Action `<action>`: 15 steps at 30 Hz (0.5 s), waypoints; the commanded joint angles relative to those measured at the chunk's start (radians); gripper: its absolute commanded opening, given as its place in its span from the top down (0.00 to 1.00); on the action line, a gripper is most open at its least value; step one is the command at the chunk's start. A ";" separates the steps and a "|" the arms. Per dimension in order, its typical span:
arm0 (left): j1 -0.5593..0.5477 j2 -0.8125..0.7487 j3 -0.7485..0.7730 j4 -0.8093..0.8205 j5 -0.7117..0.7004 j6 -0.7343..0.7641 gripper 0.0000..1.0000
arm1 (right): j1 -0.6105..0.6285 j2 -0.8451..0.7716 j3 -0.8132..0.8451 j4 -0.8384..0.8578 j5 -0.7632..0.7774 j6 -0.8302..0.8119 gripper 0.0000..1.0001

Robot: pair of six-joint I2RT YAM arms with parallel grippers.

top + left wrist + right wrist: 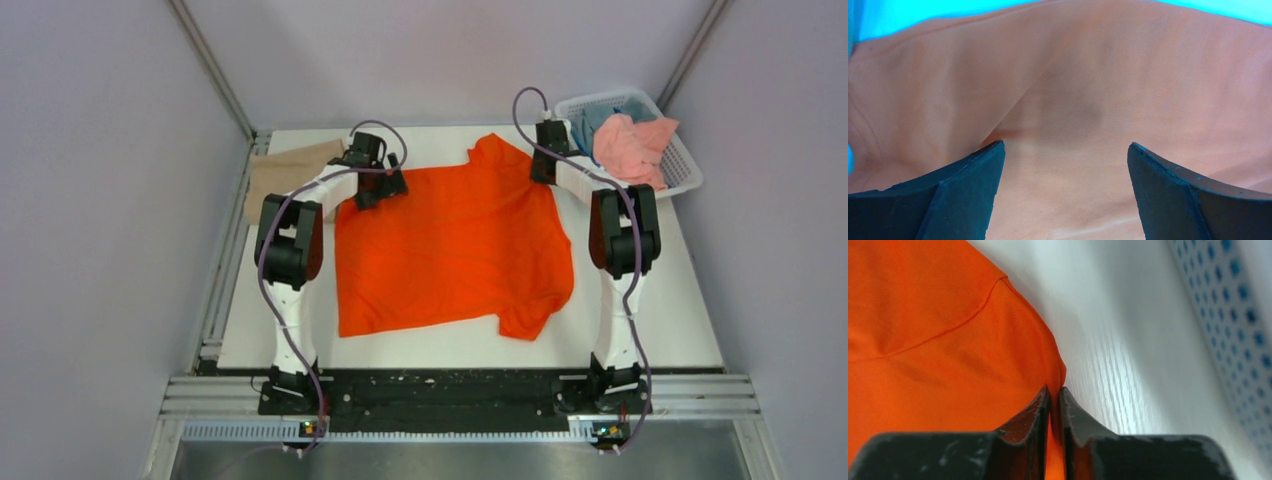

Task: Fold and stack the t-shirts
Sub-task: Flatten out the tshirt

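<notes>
Two grippers work the far edge of the orange t-shirt [450,245]: one pinching, one spread.
Top view: the shirt lies flat mid-worktop [680,320], left gripper [385,182] at its 11 o'clock, right gripper [545,165] at 1 o'clock, likely to lift that edge for a fold; a tan t-shirt [285,175] waits at 10 o'clock. Left wrist alone shows jaws spread over cloth, nothing caught. Right wrist alone shows jaws pressed onto the shirt's edge.

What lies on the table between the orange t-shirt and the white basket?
Bare white table, as the right wrist view shows; the right gripper, shut on the orange t-shirt at its edge, stands beside it.
</notes>
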 commanded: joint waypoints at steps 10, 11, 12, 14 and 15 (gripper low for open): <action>-0.005 -0.180 -0.057 0.016 0.105 0.036 0.03 | -0.001 -0.345 -0.135 -0.043 -0.160 -0.133 0.01; -0.016 -0.225 -0.113 0.033 0.110 0.030 0.03 | 0.012 -0.420 -0.216 -0.026 -0.172 -0.127 0.01; -0.031 -0.277 -0.167 0.053 0.107 0.023 0.02 | 0.028 -0.498 -0.299 0.009 -0.174 -0.124 0.01; -0.063 -0.383 -0.291 0.079 0.080 0.000 0.02 | 0.074 -0.653 -0.479 0.071 -0.173 -0.109 0.01; -0.084 -0.459 -0.351 0.082 0.040 -0.018 0.02 | 0.097 -0.718 -0.551 0.088 -0.183 -0.092 0.01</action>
